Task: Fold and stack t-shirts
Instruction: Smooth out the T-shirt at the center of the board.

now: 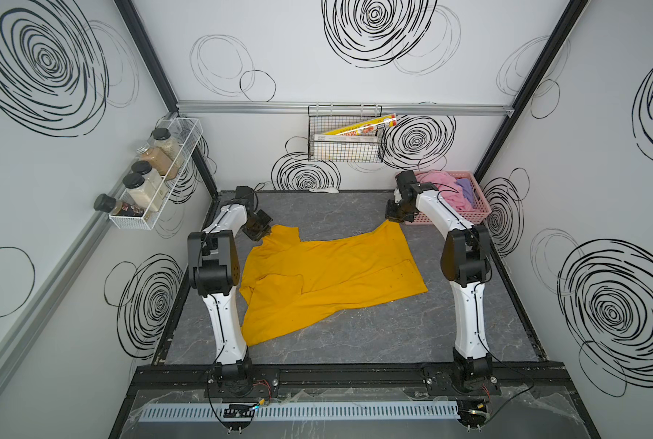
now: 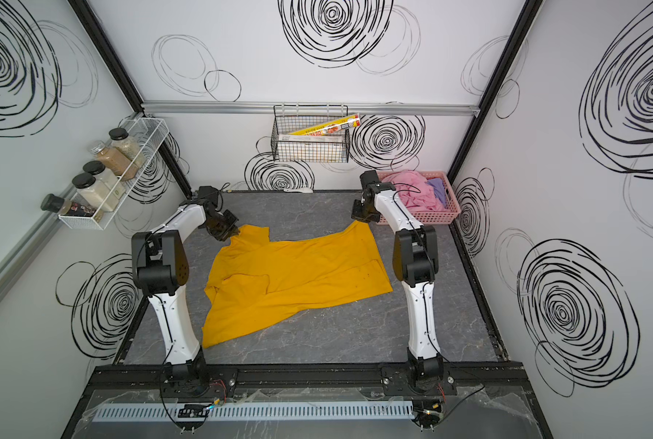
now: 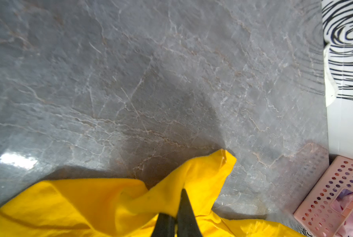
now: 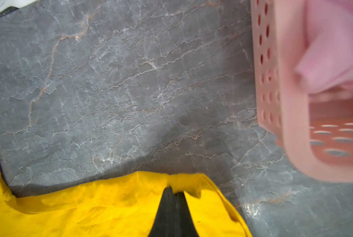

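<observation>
Both top views: left pincer (image 1: 260, 235) and right pincer (image 1: 391, 217) each clamp the yellow t-shirt (image 1: 328, 273) by its edge, lying loosely on the table.

Both top views: high, at rig front, angled down toward back wall (image 1: 298, 76); cover whole table (image 1: 355, 342). Wrist cams: close, low over table; each shares mustard-yellow shirt (image 3: 89, 205), pink basket (image 4: 274, 82) w/ top views.

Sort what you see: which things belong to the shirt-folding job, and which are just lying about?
Job: yellow t-shirt, pink t-shirt, lavender t-shirt, left tool, right tool, pink basket.
Lying about: spice jars, black wire basket, boxes.
</observation>
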